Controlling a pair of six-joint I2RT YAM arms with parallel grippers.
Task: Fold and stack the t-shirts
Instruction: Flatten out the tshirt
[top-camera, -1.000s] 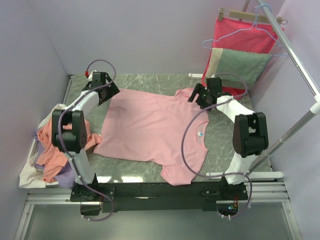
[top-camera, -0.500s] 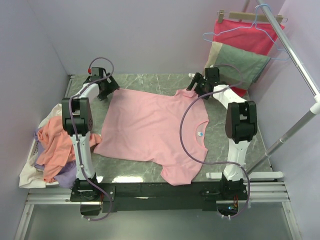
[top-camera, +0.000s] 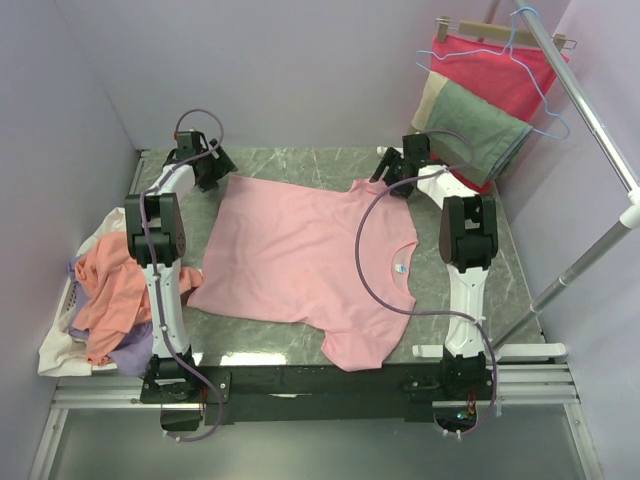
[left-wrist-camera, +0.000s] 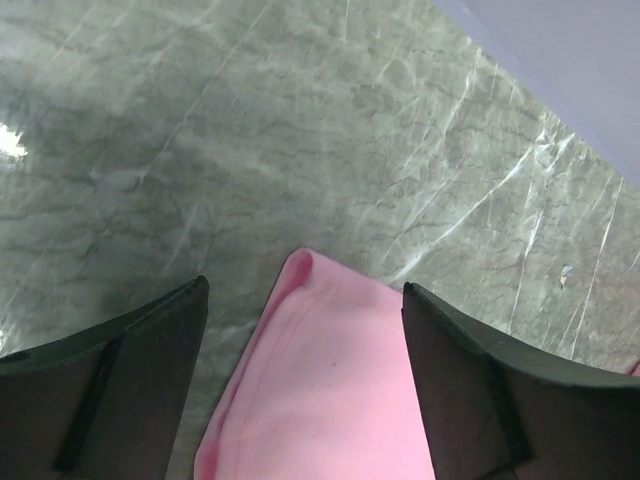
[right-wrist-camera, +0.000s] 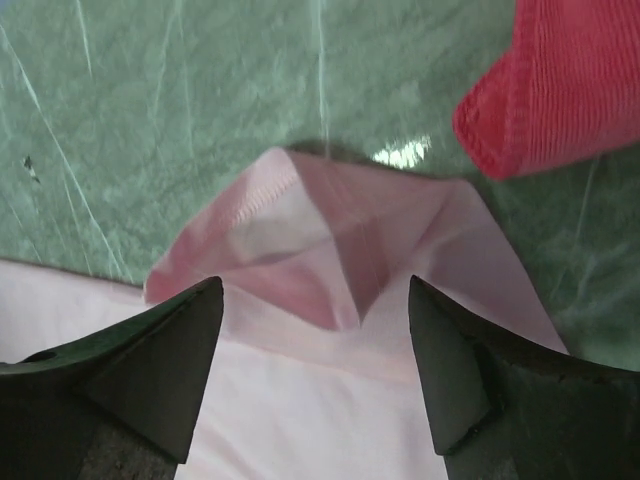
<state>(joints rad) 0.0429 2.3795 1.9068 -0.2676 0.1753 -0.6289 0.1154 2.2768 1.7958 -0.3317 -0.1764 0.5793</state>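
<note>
A light pink t-shirt lies spread flat on the marble table, collar toward the right. My left gripper is open over the shirt's far left hem corner, which lies between the fingers. My right gripper is open over the folded-over far sleeve. A heap of salmon-orange, white and lilac shirts lies at the left edge.
A red cloth on a wooden hanger and a grey-green and beige cloth hang at the back right, by a metal rail. The red cloth's corner shows close to the sleeve. Walls close in at back and left.
Both arms have reached farther back. The left gripper moved to the shirt's far left corner, and the right gripper moved to the far sleeve. The shirt has not moved.
</note>
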